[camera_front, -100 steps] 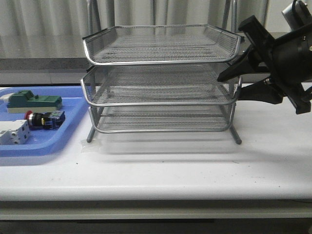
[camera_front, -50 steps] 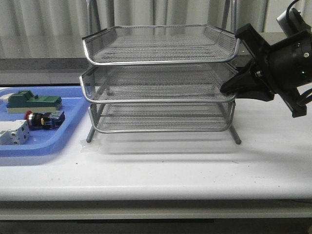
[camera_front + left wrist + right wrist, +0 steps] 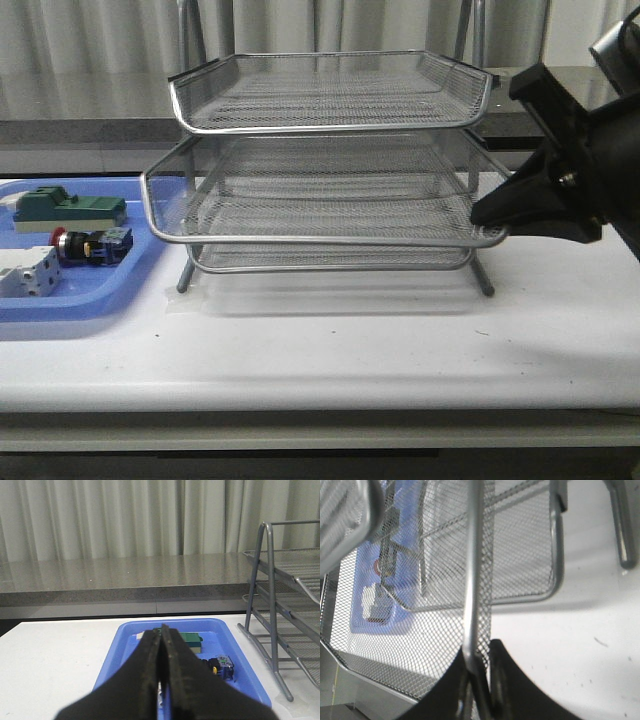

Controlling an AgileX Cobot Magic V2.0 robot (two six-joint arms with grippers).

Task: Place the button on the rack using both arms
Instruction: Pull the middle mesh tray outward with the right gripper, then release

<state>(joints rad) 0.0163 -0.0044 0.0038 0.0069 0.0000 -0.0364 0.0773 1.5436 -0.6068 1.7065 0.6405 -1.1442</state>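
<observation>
The button (image 3: pixel 92 243), red cap on a black body, lies in the blue tray (image 3: pixel 70 304) at the left; it also shows in the left wrist view (image 3: pixel 220 663). The silver wire-mesh rack (image 3: pixel 330 128) stands mid-table. Its middle tier (image 3: pixel 320 240) is drawn out toward the front. My right gripper (image 3: pixel 487 212) is shut on the right end of that tier's front rim (image 3: pixel 471 580), as the right wrist view (image 3: pixel 479 665) shows. My left gripper (image 3: pixel 161 630) is shut and empty, hovering short of the blue tray; it is out of the front view.
The blue tray (image 3: pixel 240 650) also holds a green block (image 3: pixel 70 208) and a white terminal block (image 3: pixel 25 272). The rack's legs (image 3: pixel 484 278) stand on a clear sheet. White tabletop lies in front; a grey ledge and curtains stand behind.
The middle tier has slid out toward the front and now overhangs the lower tier. My right gripper has moved forward and lower with its rim. The button has not moved.
</observation>
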